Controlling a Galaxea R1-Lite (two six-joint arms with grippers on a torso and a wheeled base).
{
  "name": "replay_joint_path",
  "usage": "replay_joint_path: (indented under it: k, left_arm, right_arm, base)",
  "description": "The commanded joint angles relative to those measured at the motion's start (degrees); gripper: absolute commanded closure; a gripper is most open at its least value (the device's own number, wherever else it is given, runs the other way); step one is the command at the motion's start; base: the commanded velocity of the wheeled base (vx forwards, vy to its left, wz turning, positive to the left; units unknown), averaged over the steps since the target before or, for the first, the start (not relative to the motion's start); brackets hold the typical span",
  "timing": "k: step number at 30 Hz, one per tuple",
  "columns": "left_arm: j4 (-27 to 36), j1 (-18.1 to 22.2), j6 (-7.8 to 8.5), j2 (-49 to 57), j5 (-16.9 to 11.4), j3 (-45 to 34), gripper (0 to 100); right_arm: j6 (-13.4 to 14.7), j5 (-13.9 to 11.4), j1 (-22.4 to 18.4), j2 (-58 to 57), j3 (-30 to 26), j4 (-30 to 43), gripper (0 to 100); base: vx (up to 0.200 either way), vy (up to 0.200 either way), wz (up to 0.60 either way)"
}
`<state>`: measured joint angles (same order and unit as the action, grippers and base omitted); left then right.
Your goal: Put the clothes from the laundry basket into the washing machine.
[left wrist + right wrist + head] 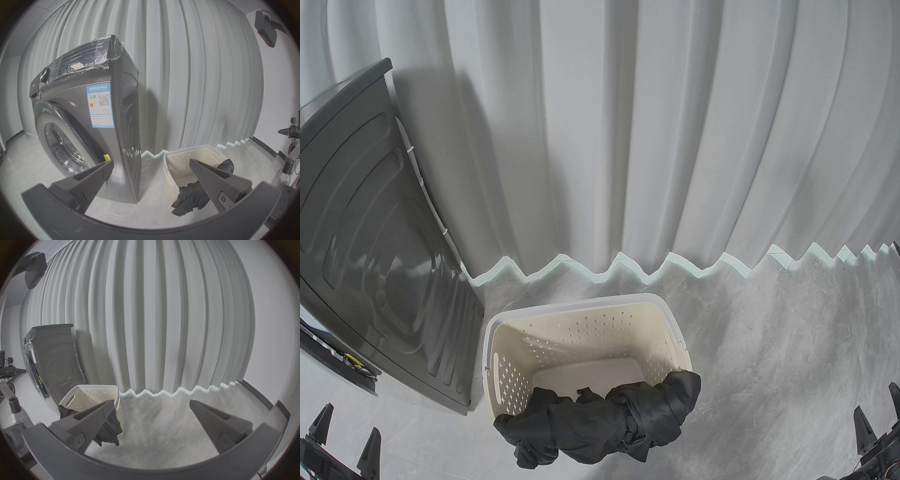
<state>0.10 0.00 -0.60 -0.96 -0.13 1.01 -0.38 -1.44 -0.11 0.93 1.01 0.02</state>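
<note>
A cream laundry basket [512, 325] stands on the floor in front of me, with dark clothes [600, 422] draped over its near rim. The grey washing machine [369, 250] stands to its left; its round door [62, 143] looks shut in the left wrist view. My left gripper [345, 434] is open at the lower left, well apart from the basket [175, 156] and clothes [193, 195]. Low at the right my right gripper [881, 412] is open and empty, away from the basket [90, 394] and the clothes [111, 427].
A white pleated curtain [650, 125] hangs behind the basket and machine. Grey marbled floor [787, 350] spreads wide to the right of the basket. A narrow strip of floor separates the basket from the machine.
</note>
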Motion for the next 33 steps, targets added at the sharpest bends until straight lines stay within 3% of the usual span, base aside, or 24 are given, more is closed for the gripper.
replay_joint_path:
  k: [1,33]
  left_arm:
    - [-0.01,0.0,-0.02,0.88,0.05,-0.92,0]
    - [-0.01,0.0,0.07,0.88,-0.04,-0.92,0]
  right_arm:
    - [-0.06,0.03,0.02,-0.66,-1.01,-0.02,0]
    - [0.03,0.03,0.02,-0.66,-1.01,-0.02,0]
  base:
    - [0.0,0.0,0.0]
    - [0.0,0.019,0.0]
